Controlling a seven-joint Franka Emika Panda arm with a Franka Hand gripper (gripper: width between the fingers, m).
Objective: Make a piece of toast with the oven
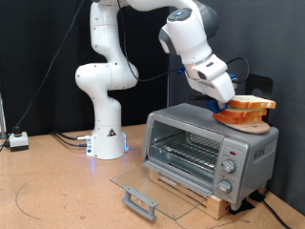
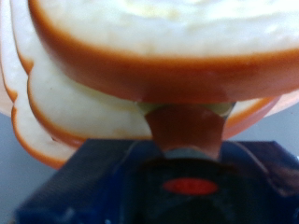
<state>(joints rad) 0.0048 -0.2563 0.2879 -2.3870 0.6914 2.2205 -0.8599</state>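
The arm (image 1: 105, 67) reaches over from the exterior view's left and bends down so that the gripper (image 1: 225, 98) sits at the stack of bread on top of the oven (image 1: 205, 143). The oven is a silver box standing on a low wooden base (image 1: 191, 191) on the bench (image 1: 57, 191), toward the exterior view's right. Its glass door (image 1: 143, 196) is folded fully down and lies flat in front of it, with the grey bar handle (image 1: 140, 200) at the near edge. The wire rack (image 1: 183, 150) shows inside the open cavity, with nothing on it. Two round knobs (image 1: 228, 168) sit one above the other on the panel at the oven's right side in the exterior view.

A round wooden board (image 1: 243, 118) rests on the oven roof, and the bread lies on it. The piece of toast (image 1: 250, 103) is the upper slice, pale on its face with an orange-brown crust, and it is tilted up at the gripper's side. The wrist view is filled by the slices: the toast (image 2: 159, 47) lies across the frame, with another slice (image 2: 75, 112) just under it. Whether the jaws are wide or closed on the bread I cannot tell, though a finger shows in the wrist view.

A small white box (image 1: 17, 140) with cables sits on the bench at the exterior view's far left.
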